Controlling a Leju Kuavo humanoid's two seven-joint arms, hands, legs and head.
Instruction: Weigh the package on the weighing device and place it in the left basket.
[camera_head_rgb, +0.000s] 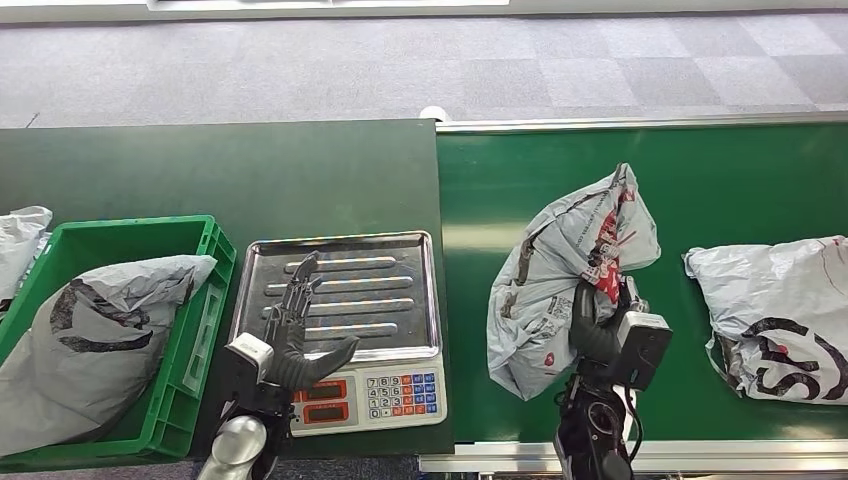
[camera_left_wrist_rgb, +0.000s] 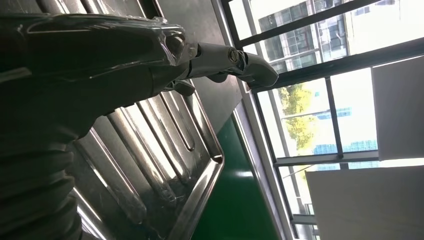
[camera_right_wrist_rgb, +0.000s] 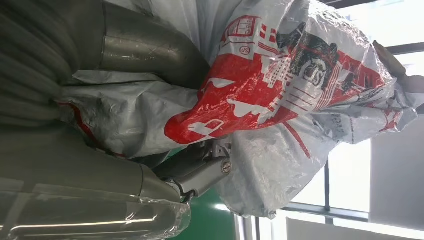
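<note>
The right hand (camera_head_rgb: 598, 335) is clamped on the grey-and-red package (camera_head_rgb: 565, 285), gripping it low at about five o'clock so the bulk of the bag stands up off the green conveyor belt (camera_head_rgb: 740, 190); judged from this, the bag is being carried toward the scale (camera_head_rgb: 345, 320), which lies at nine o'clock from it with its steel tray (camera_head_rgb: 400, 255) bare and ready. The right forearm comes up from six o'clock, wrist cocked toward the bag. The left hand (camera_head_rgb: 300, 335) hovers over the near edge of the tray with fingers apart and stretched toward twelve o'clock, thumb out to three, holding nothing, seemingly waiting to take the bag. The green basket (camera_head_rgb: 195, 310), at nine o'clock from the scale, already holds one grey bag (camera_head_rgb: 100, 340). Another package (camera_head_rgb: 780, 310) lies on the belt at three o'clock.
</note>
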